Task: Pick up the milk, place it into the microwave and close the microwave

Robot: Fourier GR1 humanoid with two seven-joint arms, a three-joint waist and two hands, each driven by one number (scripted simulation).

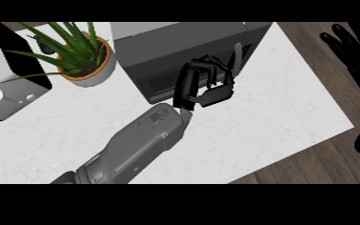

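The grey microwave [184, 34] stands at the back of the white counter [267, 119], its dark front [158, 82] facing me. My left hand [213, 93] is right at that front, at its right half, with the forearm coming up from the lower left. Its fingers [211, 65] are loosely bent against the front, the thumb [184, 85] hangs down, and nothing shows between them. No milk is visible anywhere; the hand hides part of the front. My right hand [345, 45] rests open at the right edge, fingers up, beyond the counter.
A potted green plant [83, 59] stands just left of the microwave. A black and white appliance [21, 78] sits at the far left edge. The counter ends at the right and lower right, where wooden floor [316, 167] shows.
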